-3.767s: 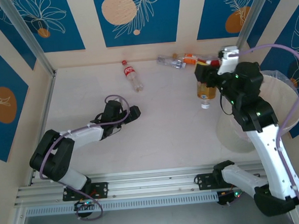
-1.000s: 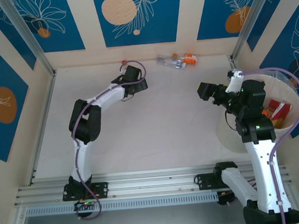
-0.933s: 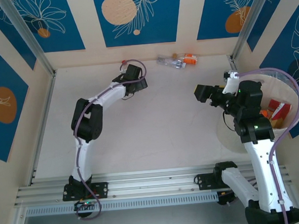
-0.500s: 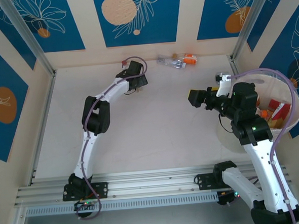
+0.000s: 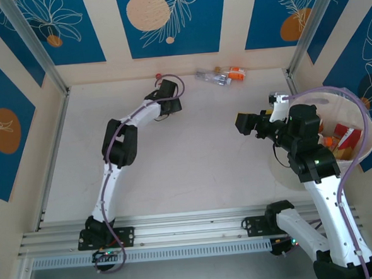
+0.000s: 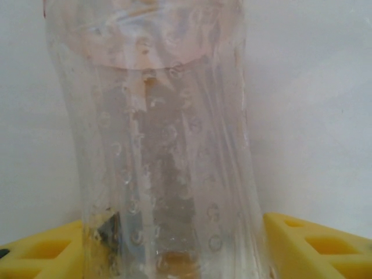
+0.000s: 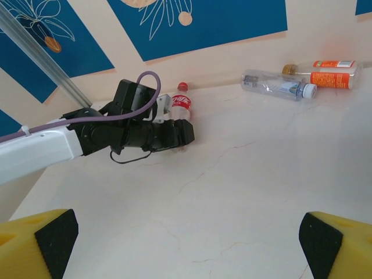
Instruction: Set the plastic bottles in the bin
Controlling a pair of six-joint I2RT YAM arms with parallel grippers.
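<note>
Left gripper (image 5: 169, 97) closing on red-capped bottle (image 7: 181, 106), 11 o'clock on table (image 5: 194, 170). Right gripper (image 5: 243, 123) jaws wide apart, hovering just beside bin (image 5: 283, 171) at 3 o'clock. Two more bottles (image 5: 220, 76) lying at 12 o'clock.

A red-capped bottle (image 7: 181, 104) and two clear bottles (image 5: 220, 76) lie along the far wall; the bin (image 5: 353, 107) holds more.
</note>
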